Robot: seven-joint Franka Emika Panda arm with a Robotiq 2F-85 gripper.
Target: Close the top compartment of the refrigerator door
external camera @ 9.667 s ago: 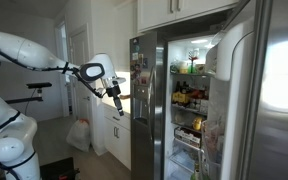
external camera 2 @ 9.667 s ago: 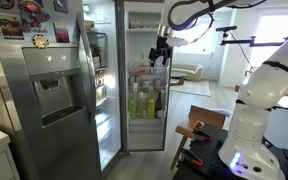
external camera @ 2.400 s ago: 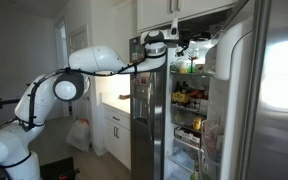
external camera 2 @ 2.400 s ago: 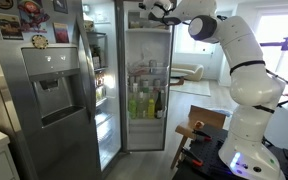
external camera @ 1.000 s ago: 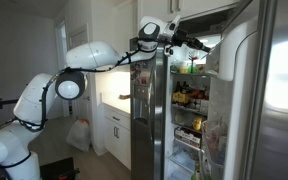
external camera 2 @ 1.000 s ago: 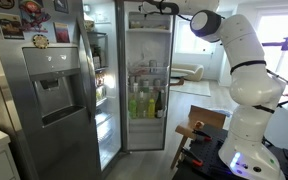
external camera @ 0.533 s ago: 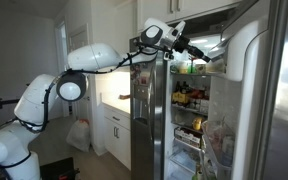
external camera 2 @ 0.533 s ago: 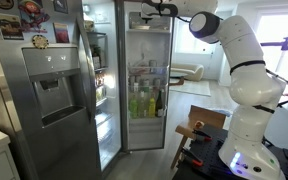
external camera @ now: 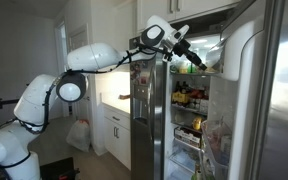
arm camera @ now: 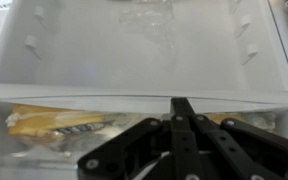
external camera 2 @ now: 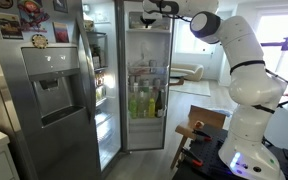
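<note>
— Where do we find the frosted white plastic cover of the top door compartment (arm camera: pixel 134 50)?

— At the very top of the open refrigerator door (external camera 2: pixel 146 55), on its inner side. In the wrist view the door's inner wall fills the upper half of the picture. That wall is a pale, cloudy panel with small moulded ribs near its left and right sides and a straight lower edge running right across.

— And under that edge?

— We see yellow packets (arm camera: pixel 44 120) lying inside, too blurred for us to say what they are. We cannot tell whether the cover sits fully down either.

— How does the black two-finger gripper (arm camera: pixel 181 104) stand?

— Its fingers are pressed together into one narrow tip with nothing between them. That tip lies at that straight edge, a little right of the middle in the wrist view. We cannot tell whether it touches.

— What do we get from outside?

— In an exterior view the white robot arm (external camera: pixel 94 58) stretches up and across, with its wrist at the top of the lit refrigerator interior (external camera: pixel 189 100). In an exterior view coloured bottles (external camera 2: pixel 144 103) stand on a door shelf well below the compartment. Beside that door, the stainless steel freezer door with an ice dispenser (external camera 2: pixel 49 95) is shut.
</note>
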